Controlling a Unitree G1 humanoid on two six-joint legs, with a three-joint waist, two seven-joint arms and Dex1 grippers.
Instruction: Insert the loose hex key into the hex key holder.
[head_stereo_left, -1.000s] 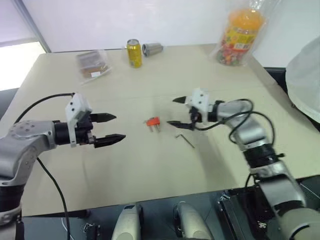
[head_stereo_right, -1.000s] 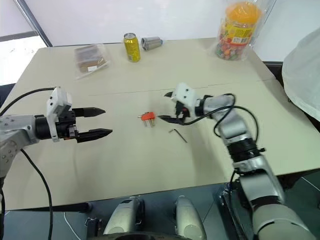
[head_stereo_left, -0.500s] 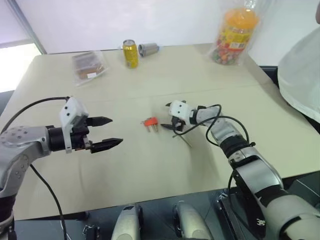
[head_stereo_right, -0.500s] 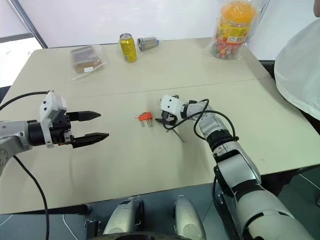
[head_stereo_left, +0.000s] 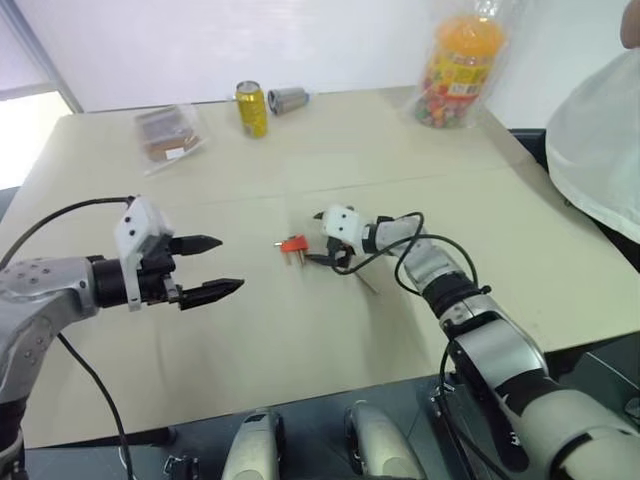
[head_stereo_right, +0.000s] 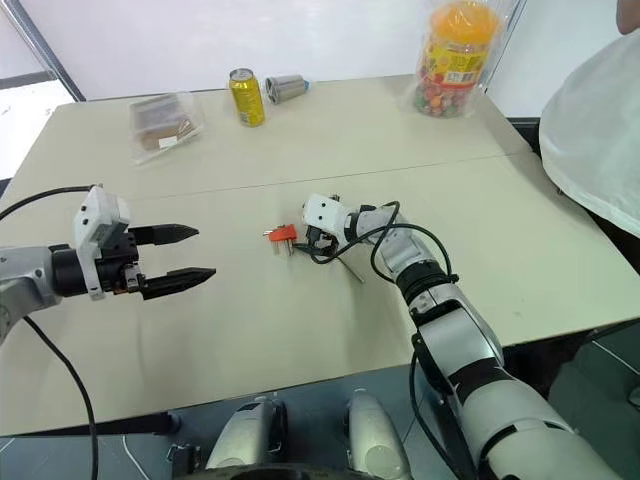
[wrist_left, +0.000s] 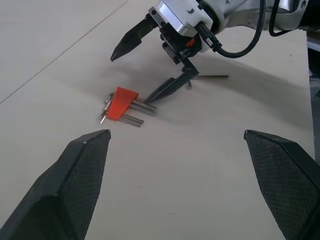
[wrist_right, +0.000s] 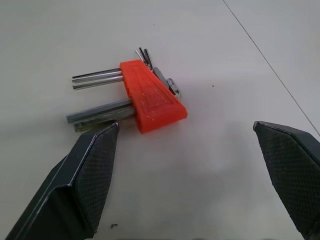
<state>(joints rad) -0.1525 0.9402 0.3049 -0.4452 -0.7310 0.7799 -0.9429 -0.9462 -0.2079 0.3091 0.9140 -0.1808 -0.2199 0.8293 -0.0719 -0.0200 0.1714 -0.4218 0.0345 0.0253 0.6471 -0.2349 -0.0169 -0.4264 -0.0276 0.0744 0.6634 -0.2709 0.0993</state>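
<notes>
- While print covers the yellow drink can (head_stereo_left: 252, 108) and the orange-lidded clear jar of sweets (head_stereo_left: 456, 70) at the far edge of the beige table (head_stereo_left: 300, 340), none of it can be read from the head views.
- Near the can lie a grey metal cylinder (head_stereo_left: 288, 98) on its side and a clear packet with a brown block inside (head_stereo_left: 167, 135); its white label is too small to read.
- The small red-orange plastic hex key holder (wrist_right: 152, 97), with short silver metal keys sticking out, lies flat at mid-table.
- The right gripper (wrist_left: 134, 70) is just beside the holder, fingers spread wide and empty; the lower fingertip seems to touch the holder's keys.
- The thin dark grey L-shaped loose hex key (wrist_left: 212, 77) lies on the table beneath that gripper, partly hidden by it.
- The left gripper (head_stereo_left: 212, 267) hovers well apart from the holder, fingers spread and empty.
- A person's white sleeve (head_stereo_left: 600, 140) shows beyond the table's right edge.
</notes>
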